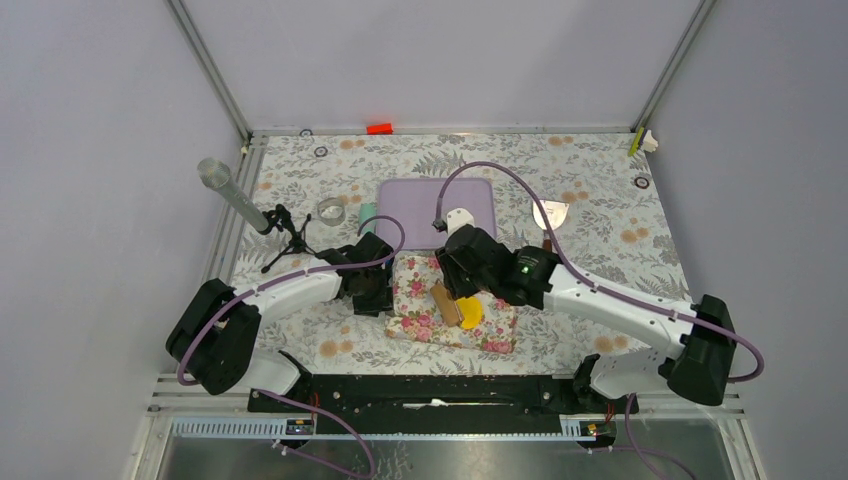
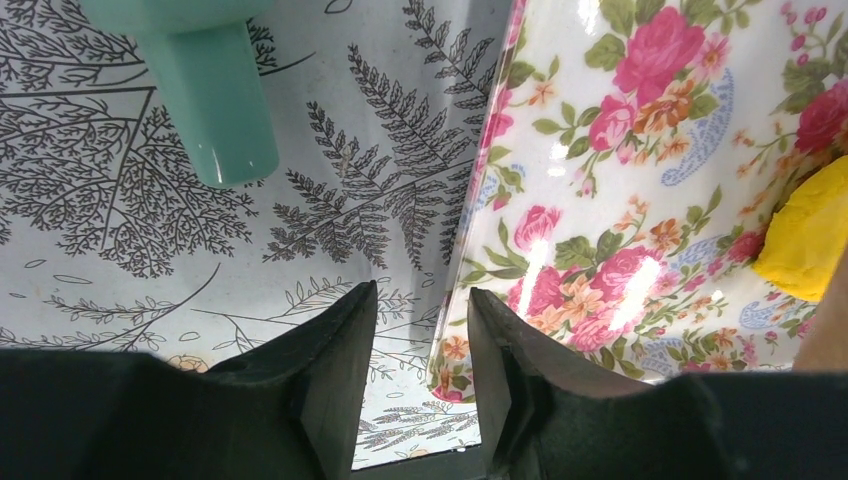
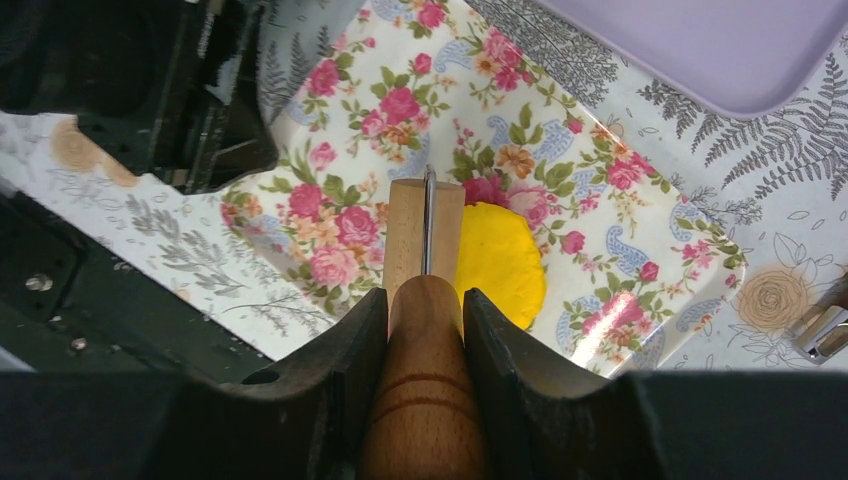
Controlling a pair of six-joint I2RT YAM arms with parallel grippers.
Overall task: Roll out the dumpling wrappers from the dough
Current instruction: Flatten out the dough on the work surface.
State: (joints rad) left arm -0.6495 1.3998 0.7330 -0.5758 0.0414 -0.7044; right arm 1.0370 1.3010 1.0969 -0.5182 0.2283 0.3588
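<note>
Glossy sheen on the floral board (image 3: 330, 230), with light glaring off its smooth face. The dough (image 3: 505, 265) looks matt and soft, smooth on top. The roller (image 3: 425, 250) is bare wood, fine-grained and satin-smooth, with grooves turned into the handle. Matt black plastic on the right gripper (image 3: 425, 300). Smooth, matt plastic for the lavender tray (image 3: 720, 50). A faintly shiny printed cover on the worktop (image 2: 150, 200).

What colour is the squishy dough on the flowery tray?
The dough is bright yellow, clearest in the right wrist view.
</note>
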